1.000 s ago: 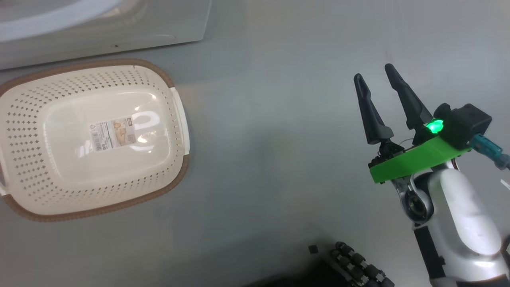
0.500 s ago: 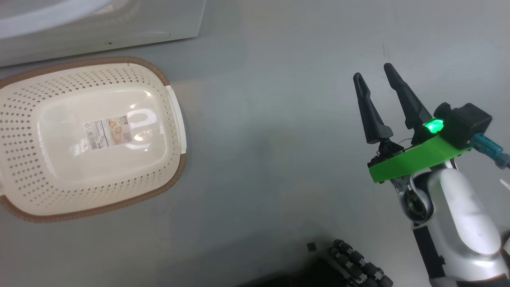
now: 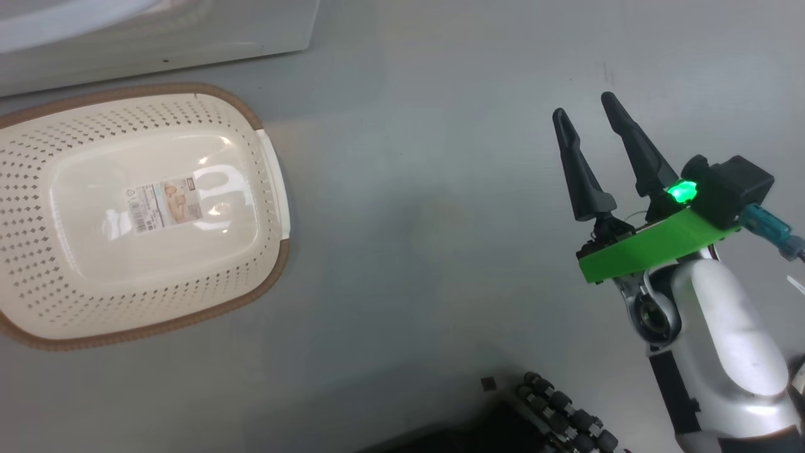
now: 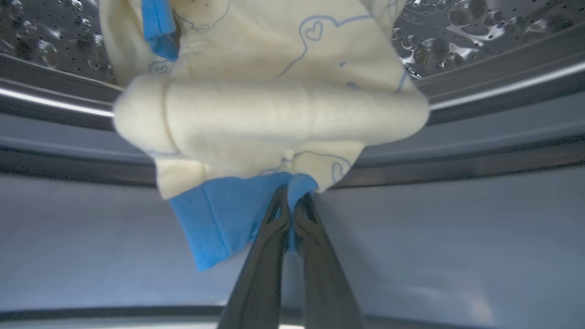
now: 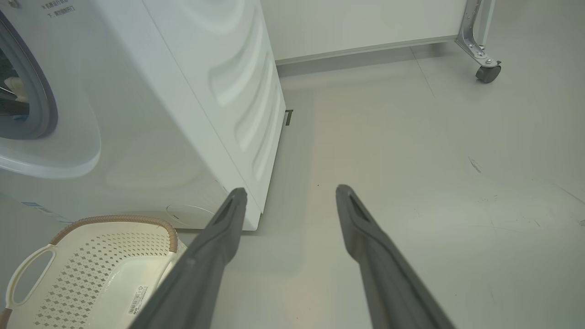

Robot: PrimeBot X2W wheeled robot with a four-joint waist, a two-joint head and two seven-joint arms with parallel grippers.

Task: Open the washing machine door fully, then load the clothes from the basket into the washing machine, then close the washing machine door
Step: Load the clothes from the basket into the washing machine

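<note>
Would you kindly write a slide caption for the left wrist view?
The left gripper, shut on the clothes, holds them before the perforated steel drum.

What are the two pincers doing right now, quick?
Left pincer: shut on the clothes.
Right pincer: open, holding nothing.

Cream perforated basket (image 3: 38, 182), brown-rimmed, sits upright on the floor (image 3: 440, 189) just before the white washer (image 5: 183, 91), bare bottom showing a label (image 3: 160, 204). Pale yellow clothes (image 4: 274, 114) with a blue piece (image 4: 219, 224) hang bunched at the steel drum (image 4: 457, 27), pinched by the left hand (image 4: 291, 201).
</note>
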